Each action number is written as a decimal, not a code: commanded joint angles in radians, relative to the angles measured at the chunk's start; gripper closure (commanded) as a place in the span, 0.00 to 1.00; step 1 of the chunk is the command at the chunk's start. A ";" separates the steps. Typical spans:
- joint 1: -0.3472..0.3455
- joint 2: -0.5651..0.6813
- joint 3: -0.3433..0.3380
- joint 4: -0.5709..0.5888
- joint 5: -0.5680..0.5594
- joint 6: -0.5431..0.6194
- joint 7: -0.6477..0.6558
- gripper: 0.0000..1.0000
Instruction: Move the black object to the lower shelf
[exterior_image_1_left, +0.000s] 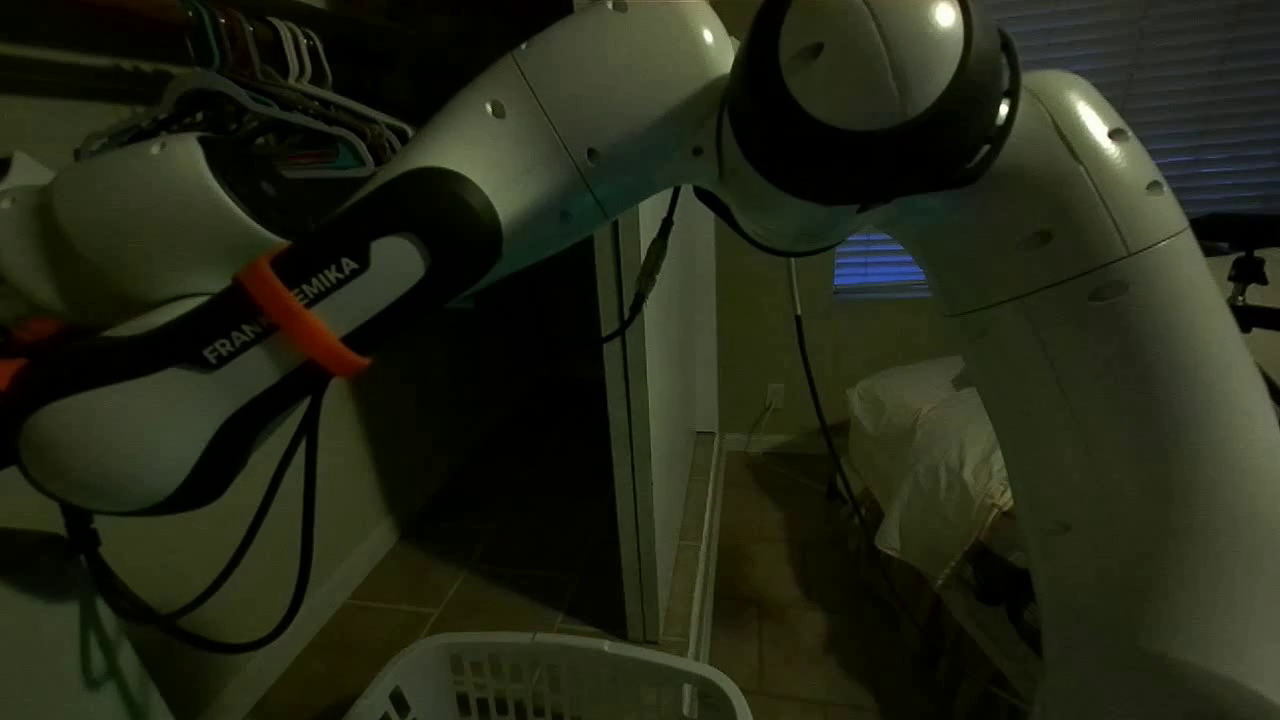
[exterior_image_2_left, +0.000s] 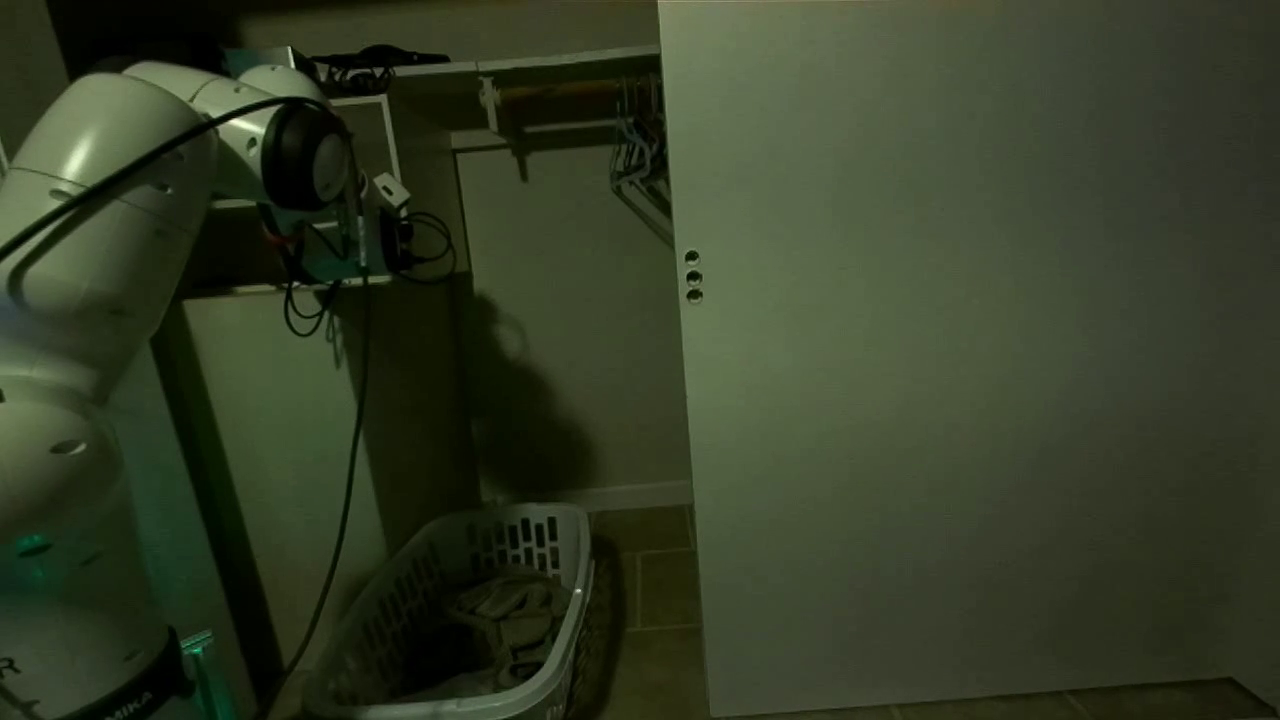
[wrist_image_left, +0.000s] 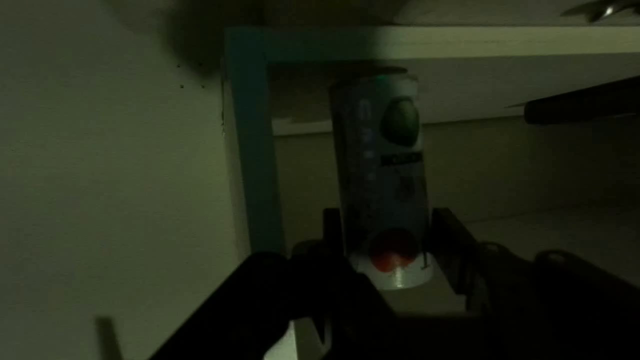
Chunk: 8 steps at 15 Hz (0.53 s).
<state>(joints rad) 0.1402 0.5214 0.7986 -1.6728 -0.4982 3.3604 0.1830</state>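
Gripper (wrist_image_left: 387, 227): fingers (wrist_image_left: 452, 245) flanking both walls of the printed can (wrist_image_left: 382, 180); clamped or slightly slack, not discernible in this gloom. Can: presumably the "black object"; near-upright in wrist view, at shelf compartment (wrist_image_left: 257, 165), seated or suspended unclear. Probably stiff, smooth, slippery-sided; weight uncertain; best grasped squarely across mid-barrel.

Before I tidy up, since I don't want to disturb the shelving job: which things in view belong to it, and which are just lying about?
Part of the job:
printed canister, dim, probably the one to move
tool, straddling the canister
shelf unit; which level is meant isn't clear

Just lying about:
laundry basket
clothes in the basket
hangers
white bedding
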 joint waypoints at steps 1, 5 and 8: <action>-0.031 0.020 0.045 0.022 -0.023 -0.026 -0.013 0.19; -0.055 0.020 0.087 0.019 -0.026 -0.053 -0.022 0.00; -0.078 0.002 0.099 0.010 -0.019 -0.067 -0.034 0.00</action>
<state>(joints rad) 0.0978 0.5222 0.8635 -1.6722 -0.4987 3.3221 0.1642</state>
